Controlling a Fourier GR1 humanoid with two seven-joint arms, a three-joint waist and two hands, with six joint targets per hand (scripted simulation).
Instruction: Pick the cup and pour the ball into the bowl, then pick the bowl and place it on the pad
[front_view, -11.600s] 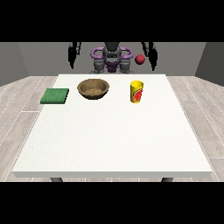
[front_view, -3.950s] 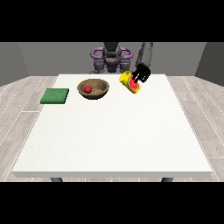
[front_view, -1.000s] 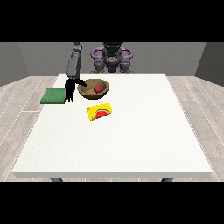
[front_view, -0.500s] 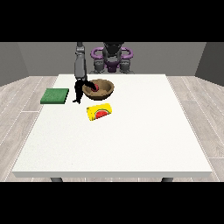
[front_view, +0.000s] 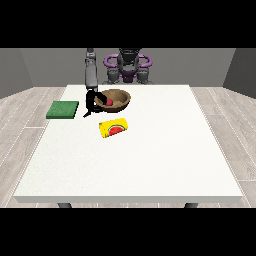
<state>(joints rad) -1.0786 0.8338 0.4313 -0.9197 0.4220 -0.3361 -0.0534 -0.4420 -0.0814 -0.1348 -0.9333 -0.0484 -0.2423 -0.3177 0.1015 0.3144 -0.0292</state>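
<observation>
Since the red ball (front_view: 108, 101) already sits inside it, the wooden bowl (front_view: 119, 96) is now the thing to move; it stands at the far side of the white table (front_view: 150, 155), in front of the robot's torso, and looks slightly tipped toward the hand at its left rim. By its look it is a stiff, fairly light shell with a thin lip, so the rim is the natural place to pinch; the smooth round wall would likely slip in an open palm, and the ball inside will roll if the bowl tilts much. The hand at the view's left (front_view: 92, 102) is right at that rim, fingers seemingly curled over the edge, though it is too small to be sure how tightly they have closed. The other hand does not show anywhere. Just in front of the bowl the yellow cup (front_view: 114, 128) lies on its side, apart from both bowl and hand. The green pad (front_view: 63, 109) lies flat to the view's left of the hand, near but not touching, so the carry ahead should be short
</observation>
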